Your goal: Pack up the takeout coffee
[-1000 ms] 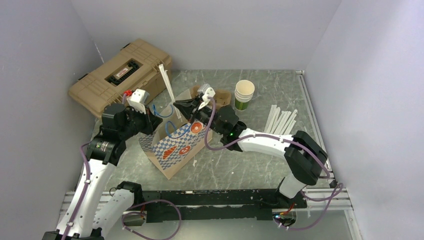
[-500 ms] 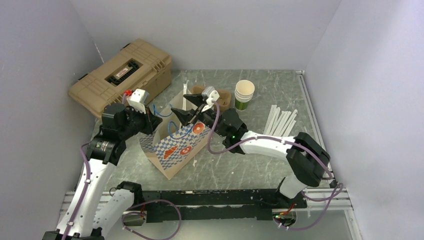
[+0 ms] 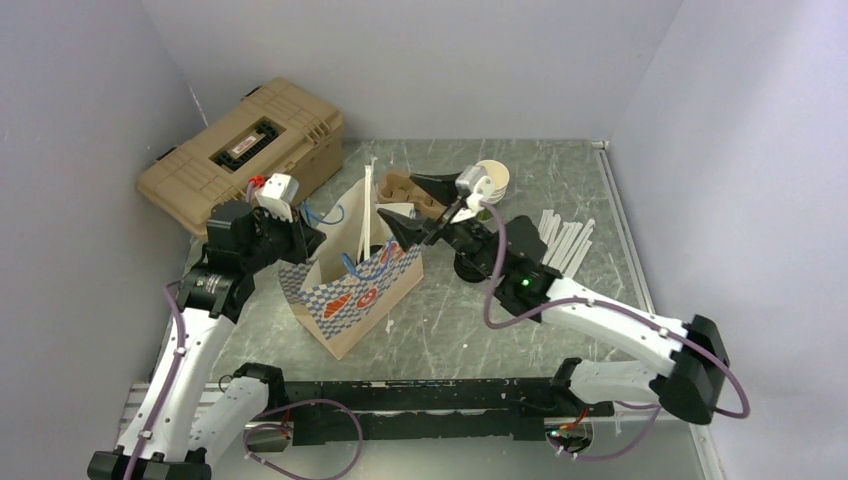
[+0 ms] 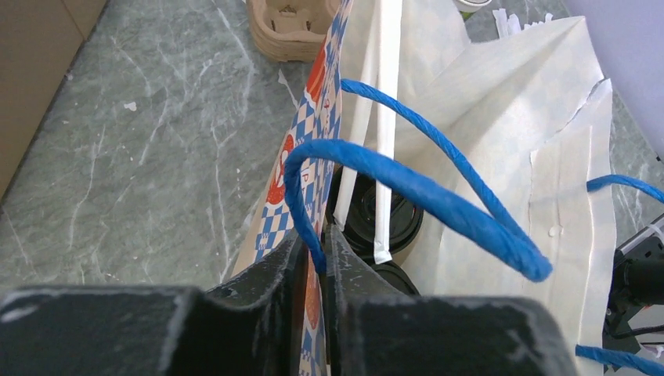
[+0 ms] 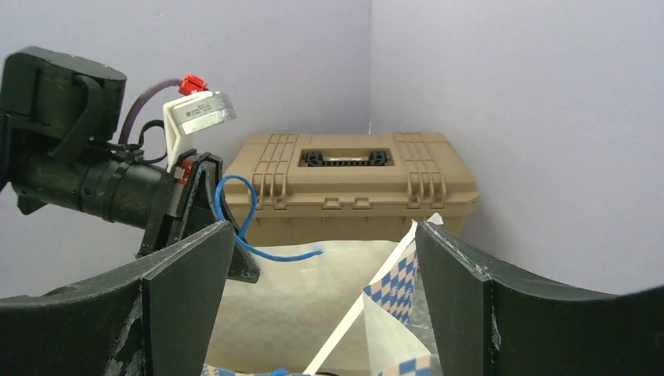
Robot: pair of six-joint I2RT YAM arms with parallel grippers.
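Walls [image 3: 400, 60] hem the tabletop [image 3: 440, 335] on three sides, toolbox [image 3: 245, 150] far left; bare surface lies nearside of the bag [image 3: 355, 295]. My right tool [image 3: 413, 203] hangs over the bag's mouth, jaws wide apart, empty. The coffee [image 4: 359, 215] sits down inside, straws standing beside it. My left tool [image 4: 313, 244] pinches the bag's rim, jaws nearly together.

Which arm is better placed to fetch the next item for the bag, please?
Probably the right. The right gripper is open and empty beside the mouth of the bag, on the side nearer the loose straws. The left gripper pinches the bag's rim and should stay there.
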